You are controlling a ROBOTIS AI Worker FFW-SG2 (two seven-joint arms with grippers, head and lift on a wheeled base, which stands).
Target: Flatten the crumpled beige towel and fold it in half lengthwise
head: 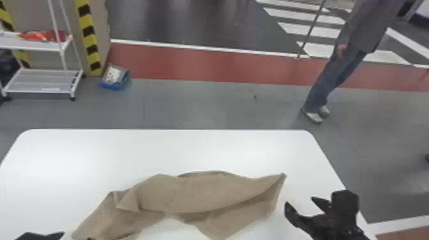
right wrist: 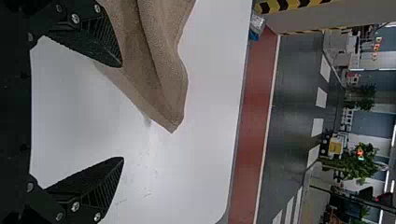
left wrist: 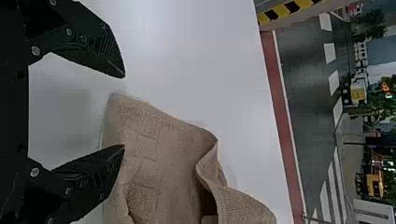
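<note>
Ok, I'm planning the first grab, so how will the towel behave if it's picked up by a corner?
The towel will probably droop limply, since it already lies in loose folds. Its coarse-looking weave suggests the jaws should grip without much slipping. The overlapping layers may drag along or unfold unevenly rather than lift as one flat sheet.

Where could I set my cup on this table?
Bare white tabletop stretches between the far edge and the towel, with another patch left of the towel. Nearer, it's crowded: open right jaws beside the towel's right end, open left jaws at its left end.
</note>
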